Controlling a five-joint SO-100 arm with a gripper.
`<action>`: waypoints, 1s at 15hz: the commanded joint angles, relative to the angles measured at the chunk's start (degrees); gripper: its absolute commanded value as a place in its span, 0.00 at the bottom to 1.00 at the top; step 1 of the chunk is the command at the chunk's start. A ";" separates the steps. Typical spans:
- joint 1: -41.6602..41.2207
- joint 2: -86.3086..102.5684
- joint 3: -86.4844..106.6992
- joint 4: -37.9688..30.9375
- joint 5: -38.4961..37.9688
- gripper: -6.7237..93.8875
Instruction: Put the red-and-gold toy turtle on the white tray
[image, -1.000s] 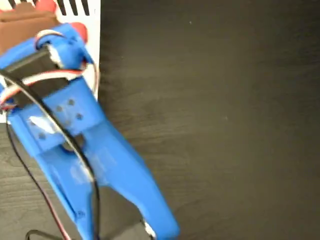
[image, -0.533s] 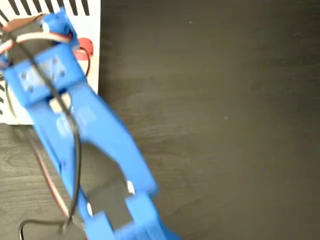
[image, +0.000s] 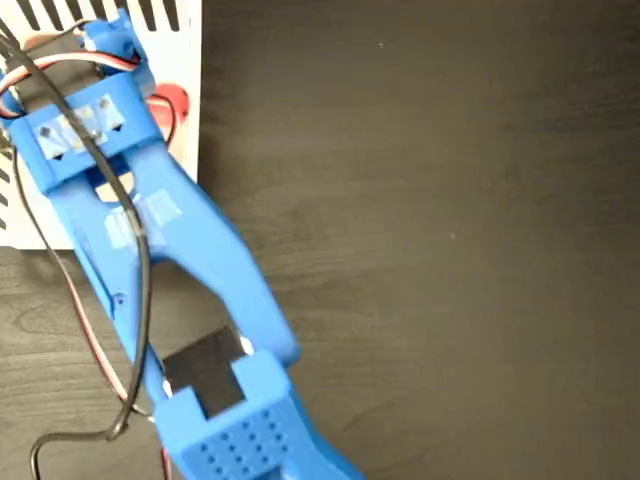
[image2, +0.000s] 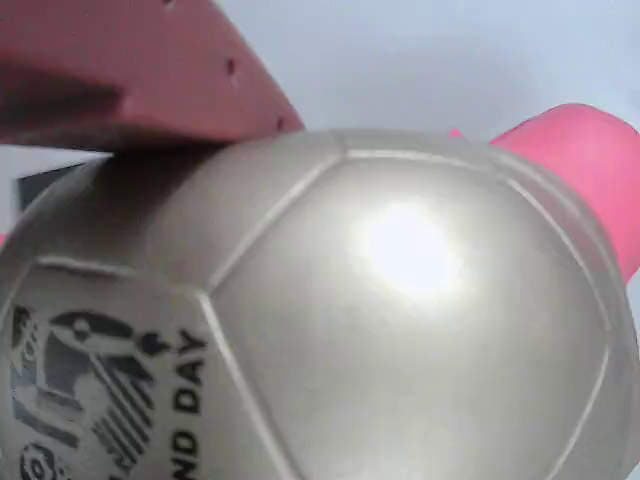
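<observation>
Gold shell of the red-and-gold toy turtle (image2: 330, 320) is filling the wrist view over the white tray (image: 190, 60); the tool's grip cannot be told, so lowering gently before letting go looks wise.

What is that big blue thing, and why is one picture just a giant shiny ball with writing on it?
The big blue thing is a robot arm, seen from above by a camera that stands still. It reaches over a dark wooden table to a flat white tray with black slots in the top left corner. The bit of red beside the arm there is part of a small toy turtle.

The other picture comes from a camera riding on the arm itself, very close up. The shiny ball is really the turtle's gold domed shell, with dark print on it and a pink leg poking out. The reddish piece above is probably one finger of the end effector. I can't tell whether it is gripping.
</observation>
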 joint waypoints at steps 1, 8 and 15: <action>-1.49 2.29 -2.81 -0.70 1.05 0.39; -2.37 1.32 -2.29 -0.62 0.00 0.63; -1.58 18.46 9.49 -7.47 -1.05 0.07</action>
